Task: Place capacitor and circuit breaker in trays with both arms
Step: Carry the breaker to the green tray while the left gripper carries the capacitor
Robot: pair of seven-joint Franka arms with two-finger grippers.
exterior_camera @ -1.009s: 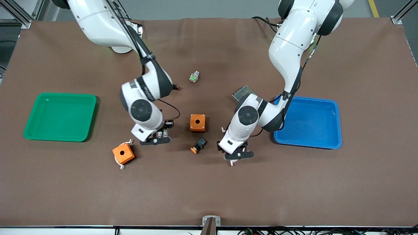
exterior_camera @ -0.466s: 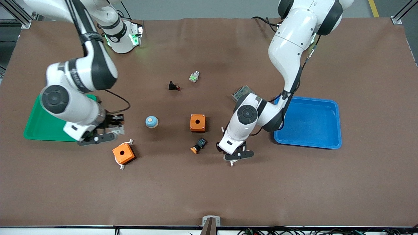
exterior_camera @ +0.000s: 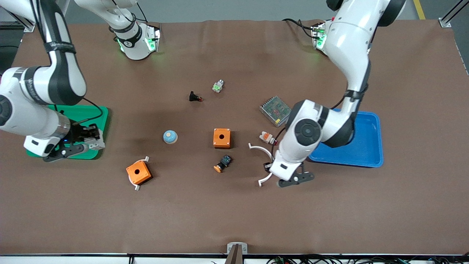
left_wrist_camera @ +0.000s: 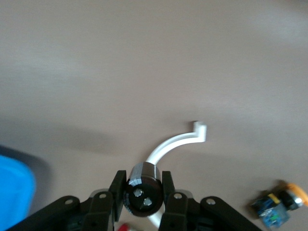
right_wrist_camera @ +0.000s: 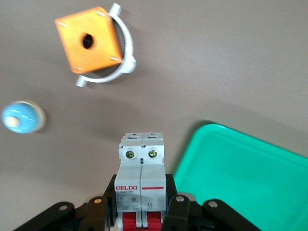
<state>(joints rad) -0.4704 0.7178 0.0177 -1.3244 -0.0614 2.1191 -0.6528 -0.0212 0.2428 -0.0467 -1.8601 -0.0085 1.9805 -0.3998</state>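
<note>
On my front feed, starting at the right arm's end of the table, the right gripper (exterior_camera: 86,146) hangs over the corner of the green tray (exterior_camera: 99,112) that lies nearest the table's middle. My right wrist feed shows its fingers (right_wrist_camera: 103,211) clamped on the circuit breaker (right_wrist_camera: 141,180), white body pointing out past the fingertips and red toggles tucked back between them. Under that grip I see the green tray's rim (right_wrist_camera: 192,144) to one side of the fingers and bare mat to the other. Past the fingertips sit an orange box (right_wrist_camera: 89,40) in a white clamp and a blue knob (right_wrist_camera: 20,117).

Moving along, a second orange box (exterior_camera: 221,138) and an orange-capped button (exterior_camera: 222,163) lie mid-table.

The left gripper (exterior_camera: 289,176) hangs over the mat beside the blue tray (exterior_camera: 377,139). Its fingers (left_wrist_camera: 117,191) pinch the capacitor (left_wrist_camera: 142,191), a black cylinder, end-on to my left wrist feed. A white curved bracket (left_wrist_camera: 175,142) lies below, just past the fingertips.
</note>
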